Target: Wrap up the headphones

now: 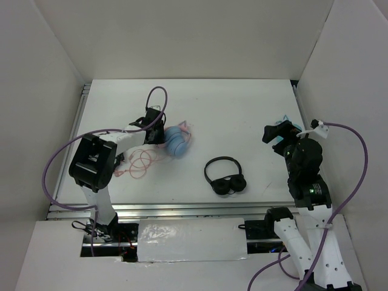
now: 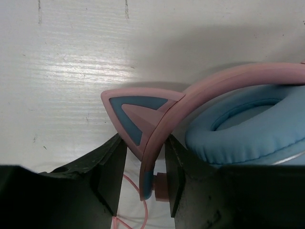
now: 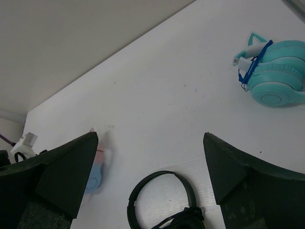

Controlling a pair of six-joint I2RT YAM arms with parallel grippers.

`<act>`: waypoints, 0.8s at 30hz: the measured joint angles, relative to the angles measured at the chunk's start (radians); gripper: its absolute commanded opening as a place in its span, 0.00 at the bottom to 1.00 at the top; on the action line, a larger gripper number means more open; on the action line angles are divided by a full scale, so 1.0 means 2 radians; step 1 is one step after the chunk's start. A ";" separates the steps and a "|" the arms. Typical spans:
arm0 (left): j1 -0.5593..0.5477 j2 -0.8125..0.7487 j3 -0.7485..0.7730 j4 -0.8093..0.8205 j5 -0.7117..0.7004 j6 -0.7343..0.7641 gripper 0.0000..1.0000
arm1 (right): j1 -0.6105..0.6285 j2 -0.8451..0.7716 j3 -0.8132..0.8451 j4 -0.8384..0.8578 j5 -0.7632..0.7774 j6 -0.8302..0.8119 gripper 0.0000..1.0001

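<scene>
Nearest the arm bases, plain black headphones (image 1: 225, 176) lie on the worktop (image 1: 242, 109). To their left the thin pink cable (image 1: 140, 162) lies in loose loops beside the headphones (image 1: 177, 141), which rest left of centre. The left gripper (image 2: 145, 167) is closing around their pink band next to a cat ear (image 2: 136, 112). At the right, the right gripper (image 3: 150, 176) hangs spread and empty. A teal pair (image 3: 276, 71) sits beyond it.

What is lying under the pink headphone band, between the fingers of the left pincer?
Under the headphone band, a thin pink cable lies on the white table. Where it runs on cannot be seen: the black fingers of the left pincer cover it.
</scene>
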 measured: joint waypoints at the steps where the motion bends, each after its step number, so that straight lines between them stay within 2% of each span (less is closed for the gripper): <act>1: 0.000 0.002 0.000 0.000 0.000 0.000 0.45 | 0.000 0.000 0.000 0.000 0.000 0.000 1.00; 4: 0.000 0.006 -0.001 0.001 0.000 -0.002 0.41 | 0.000 -0.001 0.000 -0.001 0.000 0.000 1.00; 6: 0.000 0.008 -0.001 0.007 0.000 -0.009 0.32 | 0.000 -0.002 0.000 -0.001 0.000 0.000 1.00; 7: 0.000 0.009 -0.001 0.009 0.000 -0.012 0.21 | 0.000 -0.003 -0.001 -0.001 0.000 0.000 1.00; 10: 0.000 0.010 -0.001 0.014 0.000 -0.014 0.00 | 0.000 -0.007 -0.002 -0.001 0.000 0.000 1.00; 18: -0.003 -0.008 0.002 0.006 -0.006 -0.010 0.00 | 0.000 -0.012 -0.009 0.006 -0.020 -0.011 1.00; 24: -0.026 -0.095 0.033 -0.029 -0.047 0.029 0.00 | 0.000 -0.010 -0.016 0.016 -0.080 -0.027 0.99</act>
